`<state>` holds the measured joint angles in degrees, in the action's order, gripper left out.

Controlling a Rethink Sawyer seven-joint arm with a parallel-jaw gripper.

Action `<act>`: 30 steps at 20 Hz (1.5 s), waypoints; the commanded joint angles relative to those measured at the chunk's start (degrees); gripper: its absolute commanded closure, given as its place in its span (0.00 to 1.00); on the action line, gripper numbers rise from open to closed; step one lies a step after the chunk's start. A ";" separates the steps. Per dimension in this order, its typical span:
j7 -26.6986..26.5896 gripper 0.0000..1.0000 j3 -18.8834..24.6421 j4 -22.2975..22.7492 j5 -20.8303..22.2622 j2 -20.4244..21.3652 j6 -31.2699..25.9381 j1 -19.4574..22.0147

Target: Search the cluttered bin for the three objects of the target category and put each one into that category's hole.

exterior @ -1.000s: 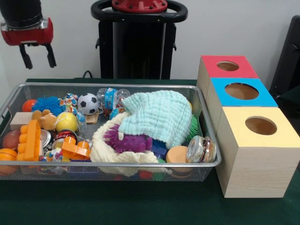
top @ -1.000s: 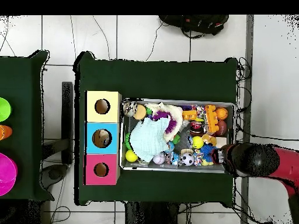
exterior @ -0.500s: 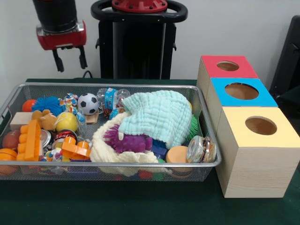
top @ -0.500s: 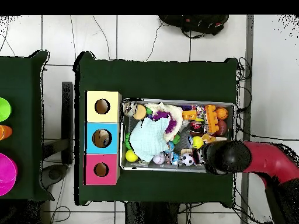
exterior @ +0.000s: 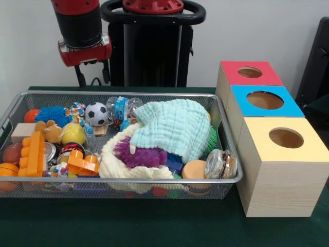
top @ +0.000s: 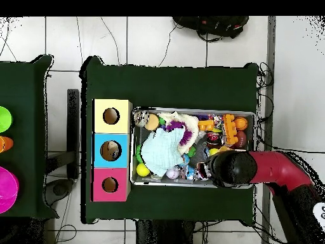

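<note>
You've swung the gripper (exterior: 93, 75), fingers apart and empty, in from the side to hover over the cluttered bin's (exterior: 154, 179) far edge near the soccer ball (exterior: 96, 113), ready to start searching

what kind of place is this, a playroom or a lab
Most likely a robotics lab, not a playroom: a red and black arm on a pedestal hangs over a wire mesh bin of toys on a green-covered table, beside three wooden boxes with holes; cables trail across a tiled floor.
</note>
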<state>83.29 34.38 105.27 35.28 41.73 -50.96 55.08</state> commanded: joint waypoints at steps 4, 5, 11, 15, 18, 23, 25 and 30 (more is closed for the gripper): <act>-6.46 0.00 -0.17 -2.78 4.22 -7.10 3.53 1.39; -6.12 0.00 -0.34 -3.14 3.98 -7.55 3.23 1.43; -7.68 0.00 0.53 -3.36 2.95 -7.59 1.77 2.77; -6.92 0.00 0.56 -2.90 3.63 -7.64 3.40 2.90; -6.97 0.00 0.74 -3.22 3.62 -8.08 3.66 3.22; -8.32 0.00 0.93 -4.91 3.29 -8.21 1.04 3.23; -8.65 0.00 0.86 -5.92 3.69 -7.93 0.25 2.67; -8.61 0.00 0.24 -7.77 6.10 -7.55 0.98 1.08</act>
<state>83.29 34.26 103.67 35.56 35.34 -50.96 57.87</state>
